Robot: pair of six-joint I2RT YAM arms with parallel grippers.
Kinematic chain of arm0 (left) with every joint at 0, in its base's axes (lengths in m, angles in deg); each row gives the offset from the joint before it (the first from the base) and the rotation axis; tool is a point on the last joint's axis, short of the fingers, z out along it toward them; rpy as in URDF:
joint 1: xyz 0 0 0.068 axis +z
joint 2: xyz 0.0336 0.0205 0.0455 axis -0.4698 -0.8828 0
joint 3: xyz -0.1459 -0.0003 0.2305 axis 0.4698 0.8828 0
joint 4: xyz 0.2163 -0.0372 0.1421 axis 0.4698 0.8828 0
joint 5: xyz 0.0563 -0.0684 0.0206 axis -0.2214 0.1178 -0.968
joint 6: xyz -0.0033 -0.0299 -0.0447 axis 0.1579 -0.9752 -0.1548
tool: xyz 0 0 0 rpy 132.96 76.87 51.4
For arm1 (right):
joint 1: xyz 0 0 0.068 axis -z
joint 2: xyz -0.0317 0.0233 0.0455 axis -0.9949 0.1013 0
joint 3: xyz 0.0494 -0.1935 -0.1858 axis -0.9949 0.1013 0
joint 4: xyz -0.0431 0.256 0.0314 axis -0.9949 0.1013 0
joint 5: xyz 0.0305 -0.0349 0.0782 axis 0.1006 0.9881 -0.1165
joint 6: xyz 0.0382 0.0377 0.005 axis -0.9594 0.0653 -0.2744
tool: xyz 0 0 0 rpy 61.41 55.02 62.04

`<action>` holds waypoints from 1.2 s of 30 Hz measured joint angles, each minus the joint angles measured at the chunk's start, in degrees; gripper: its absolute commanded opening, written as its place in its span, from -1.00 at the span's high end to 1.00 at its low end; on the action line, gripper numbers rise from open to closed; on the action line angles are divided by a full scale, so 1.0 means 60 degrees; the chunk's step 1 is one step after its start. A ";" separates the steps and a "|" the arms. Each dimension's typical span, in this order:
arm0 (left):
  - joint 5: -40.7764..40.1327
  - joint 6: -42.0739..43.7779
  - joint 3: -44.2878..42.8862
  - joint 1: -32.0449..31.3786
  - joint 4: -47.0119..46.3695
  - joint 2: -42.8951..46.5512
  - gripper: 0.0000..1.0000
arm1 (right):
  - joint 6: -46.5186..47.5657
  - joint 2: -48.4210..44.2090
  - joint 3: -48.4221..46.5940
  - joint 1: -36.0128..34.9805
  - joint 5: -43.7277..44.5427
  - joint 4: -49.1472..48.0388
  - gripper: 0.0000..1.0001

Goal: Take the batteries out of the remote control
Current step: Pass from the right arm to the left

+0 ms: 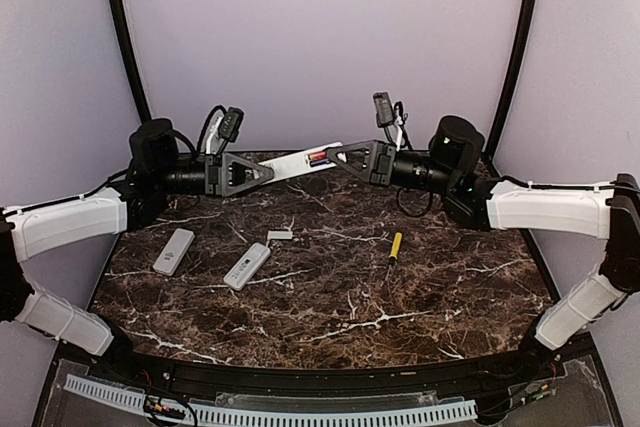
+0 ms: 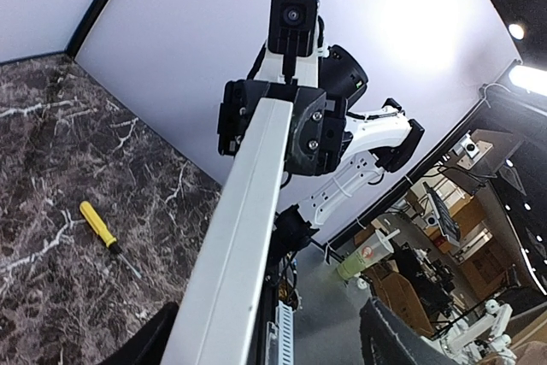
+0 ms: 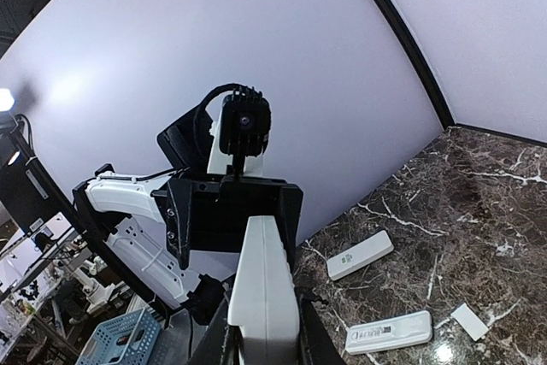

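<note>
Only the right gripper [image 1: 335, 155] clamps the remote [image 1: 298, 164], aloft near the far edge of the worktop [image 1: 330, 292]; the left gripper [image 1: 266, 170] gapes around its other end. It could pivot, spilling the batteries [image 1: 320, 158].

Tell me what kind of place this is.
Probably a robotics lab work cell: a dark marble-patterned tabletop boxed in by plain white backdrop panels, and past its edge the left wrist view shows brown cardboard boxes and another small white robot arm.
</note>
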 measured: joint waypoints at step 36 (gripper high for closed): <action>-0.0976 0.2306 -0.0280 -0.0026 0.4051 -0.0539 1.00 | -0.0324 -0.1566 0.1384 0.0379 0.1730 0.1035 -0.96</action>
